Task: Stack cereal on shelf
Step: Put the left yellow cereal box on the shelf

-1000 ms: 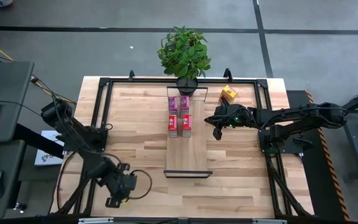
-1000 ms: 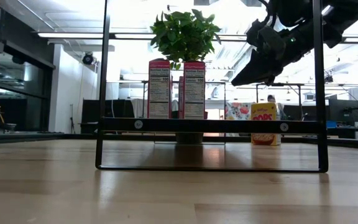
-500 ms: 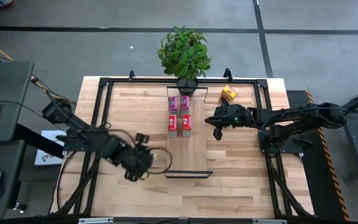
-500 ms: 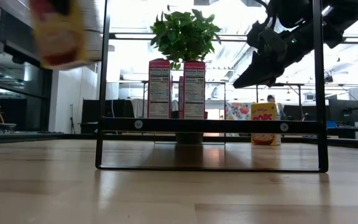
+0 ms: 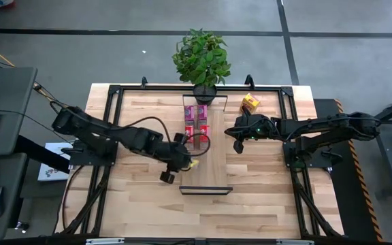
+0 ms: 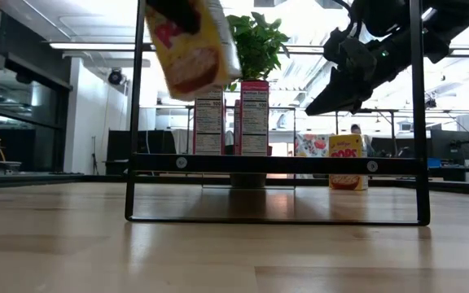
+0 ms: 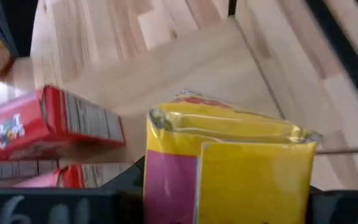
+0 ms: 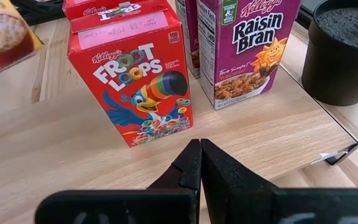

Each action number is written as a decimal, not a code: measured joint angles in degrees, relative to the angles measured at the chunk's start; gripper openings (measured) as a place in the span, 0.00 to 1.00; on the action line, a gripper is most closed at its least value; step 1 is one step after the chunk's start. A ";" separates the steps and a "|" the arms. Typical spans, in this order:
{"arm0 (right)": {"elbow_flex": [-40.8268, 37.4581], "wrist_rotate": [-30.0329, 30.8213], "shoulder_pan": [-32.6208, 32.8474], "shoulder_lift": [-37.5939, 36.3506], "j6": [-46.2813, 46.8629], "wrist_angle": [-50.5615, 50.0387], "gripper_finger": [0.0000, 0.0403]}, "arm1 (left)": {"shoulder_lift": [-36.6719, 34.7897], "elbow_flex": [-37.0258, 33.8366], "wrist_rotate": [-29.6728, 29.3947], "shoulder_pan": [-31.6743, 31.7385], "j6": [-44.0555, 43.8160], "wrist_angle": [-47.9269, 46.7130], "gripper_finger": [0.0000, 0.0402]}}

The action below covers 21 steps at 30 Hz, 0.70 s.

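While the right gripper (image 5: 237, 145) hangs just beside the shelf (image 5: 206, 173) on the side away from the left arm, its fingers (image 8: 194, 163) pressed together with nothing between them, the left gripper (image 5: 182, 161) is over the shelf's opposite long edge, clenched around a yellow cereal box (image 7: 229, 168). In the low view that yellow box (image 6: 192, 47) is tilted and held up in the air, well above the shelf board (image 6: 273, 163), near the black upright of the shelf frame (image 6: 135, 106). On the shelf, toward the end nearest the potted plant (image 5: 202, 58), stand four boxes in two pairs: two red Froot Loops boxes (image 5: 197, 137) closer to the shelf's middle and two magenta Raisin Bran boxes (image 5: 196, 112) closer to the plant. The right wrist view shows one Froot Loops box (image 8: 132, 78) upright on the light-wood board with a Raisin Bran box (image 8: 246, 50) just beside it and the dark plant pot (image 8: 344, 50) near that box. In the left wrist view the held box fills the foreground, with the red boxes (image 7: 36, 127) beyond it on the shelf. A second yellow box (image 5: 250, 103) stands on the tabletop (image 5: 141, 129), off the shelf, near the plant end and on the right arm's side; the low view shows it (image 6: 348, 172) upright behind the shelf board.
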 joint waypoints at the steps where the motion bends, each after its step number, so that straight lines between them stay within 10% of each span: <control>1: 0.00 -0.02 0.00 0.00 -0.11 -0.02 0.00 | 0.58 0.02 -0.01 0.47 0.35 0.61 0.30; 21: 0.00 0.00 0.00 0.00 0.03 0.76 0.00 | 10.97 0.00 6.73 4.30 3.12 5.50 0.31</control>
